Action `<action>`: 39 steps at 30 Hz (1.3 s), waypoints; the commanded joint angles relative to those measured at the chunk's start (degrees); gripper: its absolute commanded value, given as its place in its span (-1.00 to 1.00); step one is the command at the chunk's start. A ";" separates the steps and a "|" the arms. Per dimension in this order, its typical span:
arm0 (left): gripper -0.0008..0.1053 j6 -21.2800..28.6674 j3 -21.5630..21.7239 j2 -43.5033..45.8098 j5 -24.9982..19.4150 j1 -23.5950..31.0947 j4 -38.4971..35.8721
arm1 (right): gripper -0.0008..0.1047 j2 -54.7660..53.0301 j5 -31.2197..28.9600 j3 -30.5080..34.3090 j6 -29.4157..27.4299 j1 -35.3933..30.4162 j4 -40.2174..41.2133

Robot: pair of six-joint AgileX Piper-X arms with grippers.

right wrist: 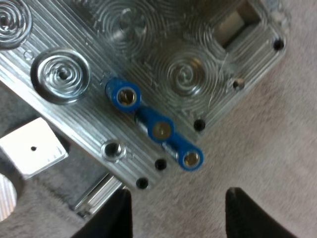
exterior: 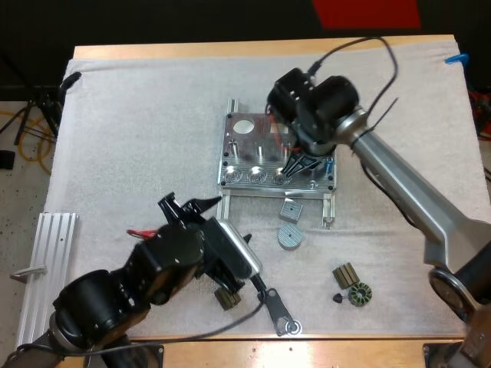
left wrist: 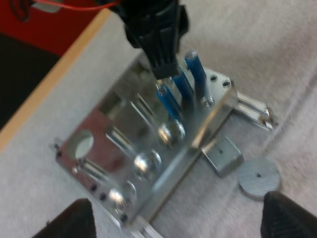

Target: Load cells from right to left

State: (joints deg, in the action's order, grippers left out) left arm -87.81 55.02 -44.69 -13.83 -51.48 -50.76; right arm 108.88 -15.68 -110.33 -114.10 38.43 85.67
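Note:
The metal fixture point(exterior: 253, 146) lies mid-mat. Three bright blue cylinders point(right wrist: 159, 129) stand in a row at its right front corner, also seen past my left fingers point(left wrist: 181, 87). My right gripper point(exterior: 295, 165) hovers just over them; its black fingers point(right wrist: 116, 213) stand apart with only mat between them, open point(right wrist: 178, 213). My left gripper point(exterior: 192, 205) is in front of the fixture's left corner, open point(left wrist: 181, 218), with nothing between its fingertips point(left wrist: 74, 218). Three round pockets point(left wrist: 147, 163) along the fixture's front edge are bare metal.
A square metal block point(exterior: 290, 209) and a grey disc point(exterior: 289, 237) lie just in front of the fixture. Small dark parts point(exterior: 353, 284) sit at the front right, another point(exterior: 227, 297) by my left arm. A ribbed metal rail point(exterior: 47, 264) lies at the left edge.

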 commanded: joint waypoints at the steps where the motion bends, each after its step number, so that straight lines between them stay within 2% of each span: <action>1: 0.29 0.96 0.16 0.31 1.93 1.81 1.90 | -0.17 -1.94 1.47 0.00 1.93 -1.35 1.79; 2: 0.29 1.16 0.16 0.31 2.78 2.89 2.10 | -0.17 -2.50 1.65 0.00 2.20 -1.74 1.96; 4: 0.29 2.66 0.16 0.31 8.54 7.81 3.07 | -0.17 -4.36 1.85 0.00 2.70 -3.02 2.11; 7: 0.29 5.20 0.16 0.31 13.27 14.17 3.62 | -0.17 -6.92 1.85 0.00 3.52 -4.58 1.93; 10: 0.29 8.15 0.16 0.31 16.12 20.39 4.52 | -0.17 -9.62 1.85 0.00 4.23 -6.03 1.96; 15: 0.29 8.17 0.16 0.31 18.37 27.32 5.94 | -0.17 -13.83 3.26 0.00 6.03 -8.60 1.96; 19: 0.29 8.03 0.16 0.31 18.67 29.88 6.13 | -0.17 -17.36 7.00 0.00 6.89 -10.53 1.96; 32: 0.29 3.62 0.16 0.31 20.44 35.54 9.37 | -0.17 -28.74 10.85 0.20 9.44 -11.09 1.96; 35: 0.29 2.70 0.16 0.31 21.81 37.20 9.25 | -0.17 -32.72 10.43 2.70 9.62 -11.09 0.80; 39: 0.29 2.72 0.16 0.31 21.82 38.25 8.92 | -0.17 -40.00 10.37 10.44 11.02 -11.09 -2.02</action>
State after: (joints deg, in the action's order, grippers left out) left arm -84.45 55.02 -44.69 7.55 -13.33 -41.87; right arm 69.42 -5.52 -100.14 -103.32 27.54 84.32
